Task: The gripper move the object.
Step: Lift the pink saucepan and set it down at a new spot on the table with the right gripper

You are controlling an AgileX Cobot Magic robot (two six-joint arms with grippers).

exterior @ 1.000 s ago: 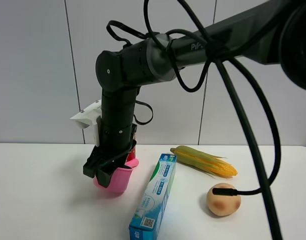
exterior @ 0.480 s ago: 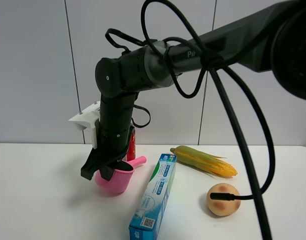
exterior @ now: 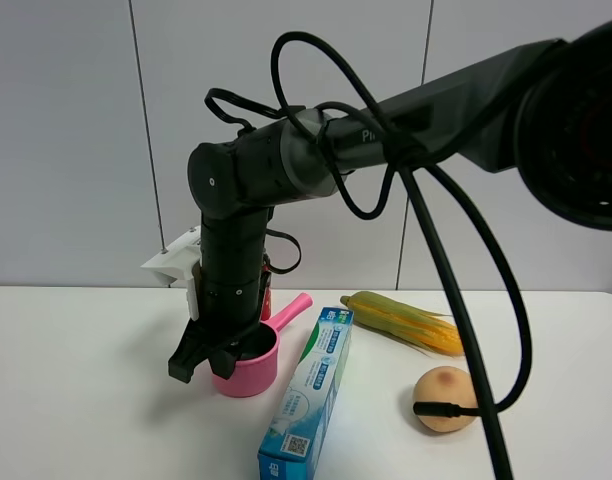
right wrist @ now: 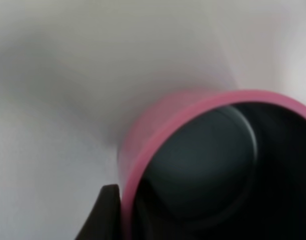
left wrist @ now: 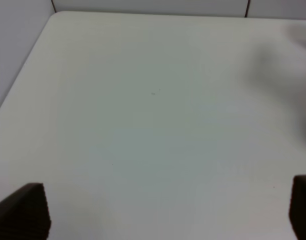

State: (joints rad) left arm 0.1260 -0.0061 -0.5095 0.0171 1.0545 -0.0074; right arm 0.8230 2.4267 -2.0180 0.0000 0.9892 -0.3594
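Astride the wall of the pink saucepan [exterior: 254, 371] toward the counter's left edge, pinch indiscernible, the right gripper [exterior: 204, 367] should part fully, then rise straight.

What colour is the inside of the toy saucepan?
Dark grey, inside the pink saucepan; the right wrist view shows it best.

table: white table [exterior: 86, 400] | on it: pink saucepan [exterior: 254, 372], toothpaste box [exterior: 311, 390], corn [exterior: 411, 322], peach [exterior: 450, 388]
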